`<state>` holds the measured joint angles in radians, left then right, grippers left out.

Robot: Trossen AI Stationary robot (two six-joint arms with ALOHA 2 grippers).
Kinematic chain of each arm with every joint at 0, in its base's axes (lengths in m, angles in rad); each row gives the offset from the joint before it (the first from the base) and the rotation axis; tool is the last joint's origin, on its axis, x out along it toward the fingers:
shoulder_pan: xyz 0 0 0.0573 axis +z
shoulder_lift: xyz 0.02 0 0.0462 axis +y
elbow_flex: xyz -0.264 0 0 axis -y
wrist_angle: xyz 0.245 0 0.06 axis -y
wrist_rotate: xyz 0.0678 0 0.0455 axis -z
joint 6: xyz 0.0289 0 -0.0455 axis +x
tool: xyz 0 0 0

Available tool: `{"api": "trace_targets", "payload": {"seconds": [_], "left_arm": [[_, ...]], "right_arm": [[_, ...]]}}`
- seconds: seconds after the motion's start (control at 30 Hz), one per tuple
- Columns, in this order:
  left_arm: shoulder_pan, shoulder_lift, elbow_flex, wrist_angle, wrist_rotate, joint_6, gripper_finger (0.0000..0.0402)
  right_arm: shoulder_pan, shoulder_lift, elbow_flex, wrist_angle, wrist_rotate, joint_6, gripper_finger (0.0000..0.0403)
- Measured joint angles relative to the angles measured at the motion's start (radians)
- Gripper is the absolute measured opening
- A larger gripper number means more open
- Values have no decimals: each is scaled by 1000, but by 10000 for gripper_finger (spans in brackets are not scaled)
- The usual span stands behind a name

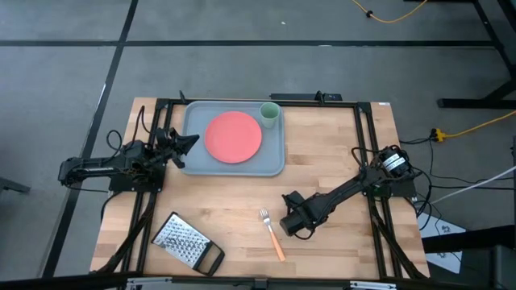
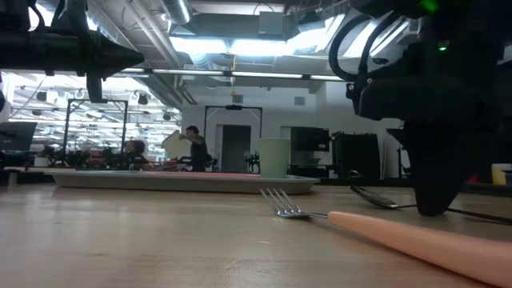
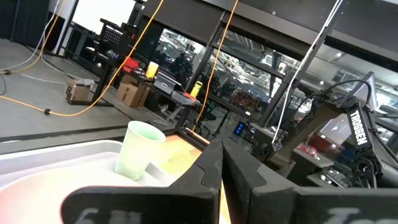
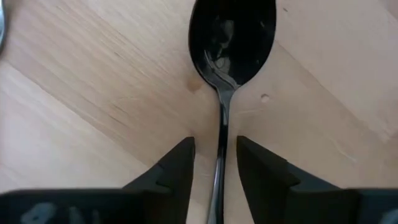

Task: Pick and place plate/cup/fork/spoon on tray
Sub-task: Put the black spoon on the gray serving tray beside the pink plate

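The coral-red plate (image 1: 234, 135) lies flat in the grey-blue tray (image 1: 274, 165), and the pale green cup (image 1: 269, 114) stands upright in the tray's far right corner. The orange-handled fork (image 1: 271, 232) lies flat on the wood near the front. The dark spoon (image 4: 231, 37) lies flat on the table, right of the fork. My right gripper (image 4: 215, 162) points down over it, and its fingers stand close on either side of the spoon's handle (image 4: 221, 134) with small gaps. My left gripper (image 1: 189, 141) is shut and empty above the tray's left rim.
A metal grater with a black handle (image 1: 184, 242) lies at the table's near left corner. Bare wood lies between the tray and the fork. In the low view the fork's tines (image 2: 280, 204) lie to the left of the spoon's bowl (image 2: 370, 194).
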<state>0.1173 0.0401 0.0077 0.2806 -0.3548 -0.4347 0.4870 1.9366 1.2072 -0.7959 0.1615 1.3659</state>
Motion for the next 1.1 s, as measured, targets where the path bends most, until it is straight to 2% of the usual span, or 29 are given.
{"api": "trace_targets", "payload": {"seconds": [0.1, 0.27, 0.47, 0.7, 0.87, 1.1], "left_arm": [[0, 0, 0, 0, 0, 0, 0], [0, 0, 0, 0, 0, 0, 0], [0, 0, 0, 0, 0, 0, 0], [0, 0, 0, 0, 0, 0, 0], [0, 0, 0, 0, 0, 0, 0], [0, 0, 0, -3, 0, 0, 0]], "right_arm": [[0, 0, 0, 6, -6, -1, 96], [0, -1, -2, 19, -9, -8, 17], [1, 0, 11, 15, 30, -8, 6], [-28, -22, 90, 19, 240, -17, 2], [-174, -29, 161, 20, 233, -18, 2], [-463, -30, 230, 29, 127, -116, 1]]}}
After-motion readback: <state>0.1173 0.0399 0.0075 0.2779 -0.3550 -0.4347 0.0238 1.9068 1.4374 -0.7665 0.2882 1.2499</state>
